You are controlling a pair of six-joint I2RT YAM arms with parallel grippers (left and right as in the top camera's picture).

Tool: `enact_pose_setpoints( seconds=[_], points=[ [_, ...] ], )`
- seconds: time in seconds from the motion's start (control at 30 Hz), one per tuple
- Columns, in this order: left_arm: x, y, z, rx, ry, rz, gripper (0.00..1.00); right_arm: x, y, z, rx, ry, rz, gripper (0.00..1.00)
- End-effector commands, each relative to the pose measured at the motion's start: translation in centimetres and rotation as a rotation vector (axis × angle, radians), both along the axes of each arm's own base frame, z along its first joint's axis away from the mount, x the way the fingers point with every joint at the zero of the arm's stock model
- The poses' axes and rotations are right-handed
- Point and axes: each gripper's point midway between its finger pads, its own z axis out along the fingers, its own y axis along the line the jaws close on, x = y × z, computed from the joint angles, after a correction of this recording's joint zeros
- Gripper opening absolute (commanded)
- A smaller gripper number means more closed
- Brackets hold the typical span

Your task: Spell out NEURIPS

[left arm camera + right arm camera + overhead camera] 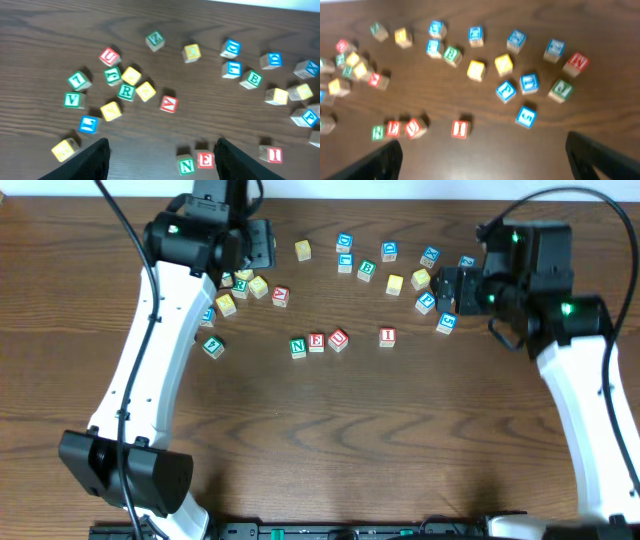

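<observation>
On the brown table, a green N cube [298, 347], a red E cube [316, 342] and a red U cube [338, 339] stand close together in a row. A red I cube [387, 336] stands apart to their right. A green R cube [126, 91] sits in the left cluster among several yellow-faced cubes [145, 91]. A blue P cube [426, 303] lies near the right gripper and also shows in the right wrist view [506, 91]. My left gripper [162, 160] is open and empty above the table, behind the left cluster [258, 242]. My right gripper [482, 160] is open and empty at the back right [446, 288].
Other letter cubes are scattered across the back half: a red M cube [281, 295], a green B cube [366, 270], a blue S cube [446, 323], and yellow ones [395, 283]. The white left arm [150, 350] overhangs the left cluster.
</observation>
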Motion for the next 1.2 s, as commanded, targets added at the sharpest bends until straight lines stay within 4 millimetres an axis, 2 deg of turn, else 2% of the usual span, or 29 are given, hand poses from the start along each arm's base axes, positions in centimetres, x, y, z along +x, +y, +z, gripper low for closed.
enact_pose_setpoints(
  seconds=[0.0, 0.23, 0.5, 0.6, 0.8, 0.97, 1.17],
  points=[
    [0.1, 1.8, 0.4, 0.027, -0.011, 0.028, 0.66, 1.4, 0.5, 1.3, 0.014, 0.001, 0.039, 0.99],
    [-0.4, 3.3, -0.3, 0.035, 0.032, 0.057, 0.66, 2.6, 0.5, 2.0, 0.012, -0.038, 0.034, 0.99],
    [-0.5, 4.8, -2.6, 0.085, 0.111, 0.033, 0.64, 3.4, 0.6, 2.7, 0.016, -0.079, 0.035, 0.99],
    [-0.1, 5.0, -4.1, 0.131, 0.144, -0.039, 0.61, 3.3, 0.6, 2.6, 0.015, -0.073, 0.035, 0.99],
    [0.6, 2.5, -8.4, 0.091, 0.222, -0.305, 0.61, 3.0, 0.6, 2.3, 0.027, -0.054, 0.021, 0.99],
    [1.5, 2.5, -12.3, 0.098, 0.292, -0.315, 0.6, 2.9, 0.5, 2.2, 0.033, -0.044, 0.013, 0.99],
    [2.5, 2.6, -15.2, 0.095, 0.325, -0.311, 0.59, 2.5, 0.5, 1.9, 0.031, -0.024, 0.013, 0.99]
  ],
)
